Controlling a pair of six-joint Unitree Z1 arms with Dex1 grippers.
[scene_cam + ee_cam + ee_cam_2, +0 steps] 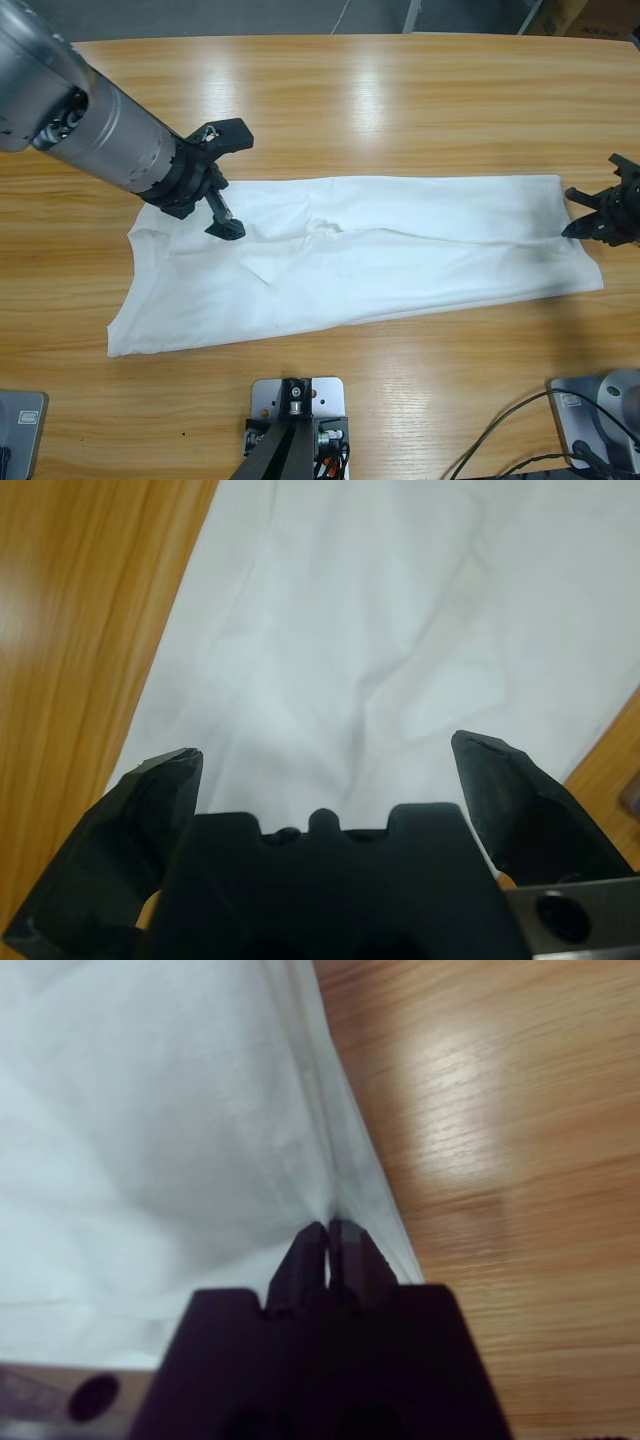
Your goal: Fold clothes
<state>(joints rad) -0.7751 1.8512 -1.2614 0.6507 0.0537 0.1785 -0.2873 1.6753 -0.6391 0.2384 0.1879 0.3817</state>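
The clothes, a white T-shirt (400, 240), lie flat on the wooden table (400, 100) as a long band running left to right, with a wrinkle near the middle. My left gripper (236, 180) comes in from the upper left and hovers open over the shirt's left part. The left wrist view shows the wrinkled fabric (350, 600) spread between and beyond the wide-apart jaws of that gripper (325, 755). My right gripper (572, 229) is at the shirt's right end. In the right wrist view this gripper (325, 1228) is shut on the fabric's edge (150, 1140), pinching a small ridge.
Bare wood (500, 1110) lies right of the shirt's edge and on all sides of the shirt. Black cables (500, 440) trail over the table's front right. The table's far edge (300, 40) runs along the top.
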